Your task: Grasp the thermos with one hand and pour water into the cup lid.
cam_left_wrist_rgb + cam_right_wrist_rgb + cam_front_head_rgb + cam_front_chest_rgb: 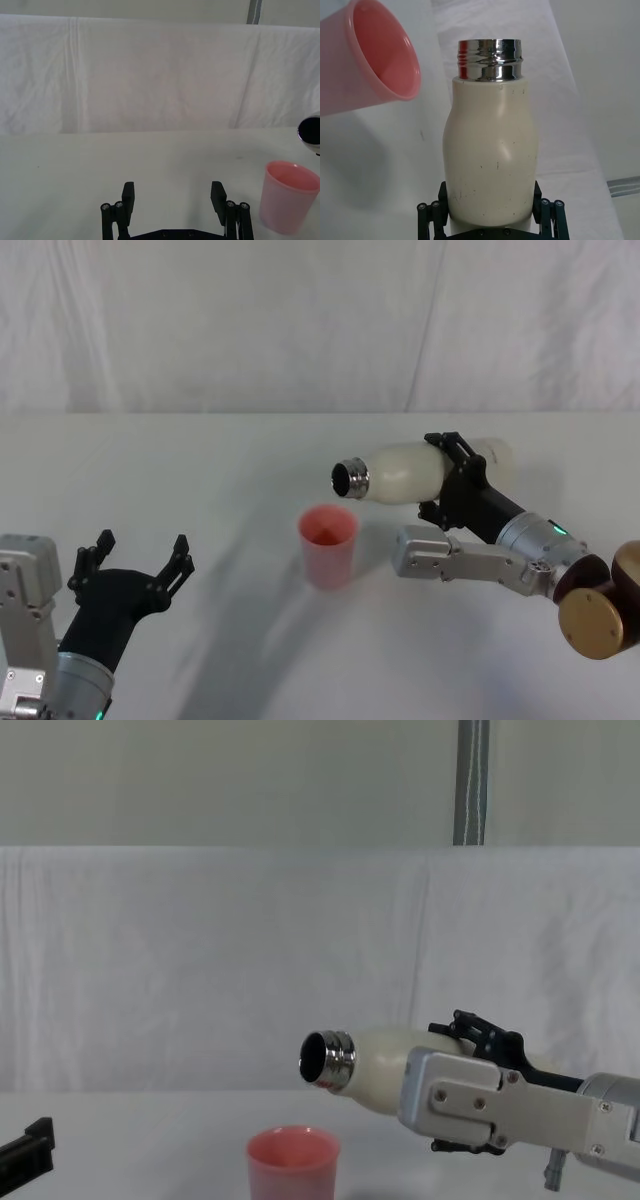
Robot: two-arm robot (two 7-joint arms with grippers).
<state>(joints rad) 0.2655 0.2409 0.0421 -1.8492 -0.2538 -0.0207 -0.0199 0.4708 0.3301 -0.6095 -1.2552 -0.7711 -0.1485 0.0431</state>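
Note:
The cream-white thermos [415,471] is held nearly horizontal above the table, its open steel neck [350,477] pointing left, just above and to the right of the pink cup lid [327,545]. My right gripper [462,472] is shut around the thermos body. The right wrist view looks along the thermos [490,155] to the cup lid's rim [390,60] beside the neck. From the chest view the neck [328,1060] hangs over the cup lid [293,1162]. I see no water stream. My left gripper [135,558] rests open at the near left, its fingers [129,192] apart with nothing between them.
A white cloth hangs as a backdrop behind the table. The cup lid [289,196] stands to the right of the left gripper, with bare table between them.

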